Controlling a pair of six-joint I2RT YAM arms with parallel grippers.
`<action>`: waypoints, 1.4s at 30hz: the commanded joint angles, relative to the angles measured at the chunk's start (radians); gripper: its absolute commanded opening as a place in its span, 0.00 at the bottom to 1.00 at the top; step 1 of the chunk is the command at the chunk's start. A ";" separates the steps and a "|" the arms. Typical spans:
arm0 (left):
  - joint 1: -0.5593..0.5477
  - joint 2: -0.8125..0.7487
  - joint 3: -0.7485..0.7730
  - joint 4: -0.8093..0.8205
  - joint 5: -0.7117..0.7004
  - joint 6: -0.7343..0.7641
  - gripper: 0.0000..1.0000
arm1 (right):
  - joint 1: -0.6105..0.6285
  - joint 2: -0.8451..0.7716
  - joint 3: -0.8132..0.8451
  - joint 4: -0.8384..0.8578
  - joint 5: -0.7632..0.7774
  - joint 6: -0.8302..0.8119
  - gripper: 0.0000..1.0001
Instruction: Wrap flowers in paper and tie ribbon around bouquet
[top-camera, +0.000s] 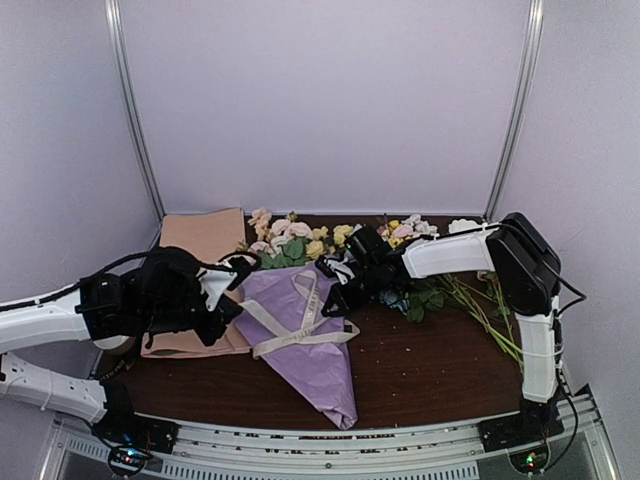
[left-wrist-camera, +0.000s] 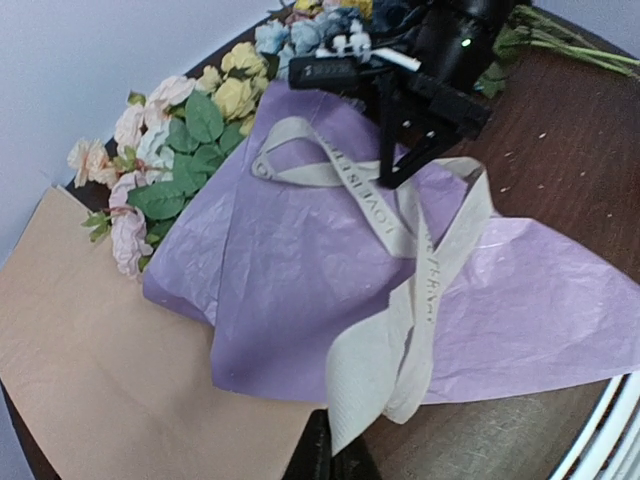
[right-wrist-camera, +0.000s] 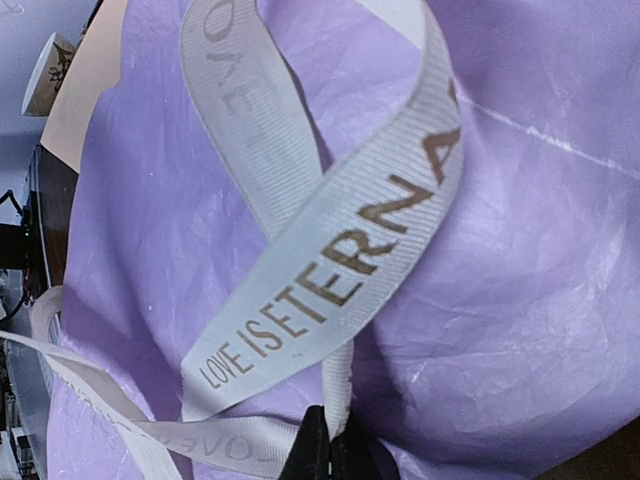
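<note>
The work area was a dark brown tabletop (top-camera: 430, 370) enclosed by pale walls, with the arm bases at its near edge.

**Completed, as judged from the views**
- The paper (left-wrist-camera: 290, 300), lilac face outward, was formed into a cone, its point toward the near edge.
- The flowers (top-camera: 290, 238) projected from the wide far end, so the bouquet (top-camera: 320, 360) appeared wrapped. It lay on the tabletop, its left edge over a tan paper sheet (top-camera: 205, 240).

**In progress**
- The ribbon (left-wrist-camera: 372, 198) lay across the upper face of the cone in loose loops that crossed near mid-length.
- The left claw (left-wrist-camera: 330, 455) was clenched on one broad end of the ribbon at the cone's left side.
- The right claw (right-wrist-camera: 325, 450) was clenched on a narrow strand of the ribbon just above the paper, near the wide end.

**Outstanding**
- No knot or bow was visible, and the loops were slack, not cinched.
- Whether the ribbon passed beneath the cone could not be determined.
- The estimate was that the tying stage was only partly done: the ends needed crossing, drawing tight and knotting.

**Not involved**
- The blue hydrangea bunch (top-camera: 405, 298) lay to the right, behind the right arm, clear of the cone.
</note>
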 joint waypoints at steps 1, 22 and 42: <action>-0.106 -0.080 -0.039 0.087 0.098 -0.021 0.05 | 0.007 0.011 0.023 -0.034 0.018 -0.014 0.00; -0.255 0.352 0.209 0.007 0.021 0.193 0.88 | 0.015 -0.004 0.031 -0.049 0.010 -0.017 0.00; -0.090 0.703 0.315 0.040 0.009 0.302 0.35 | 0.025 -0.038 0.024 -0.076 -0.071 -0.028 0.00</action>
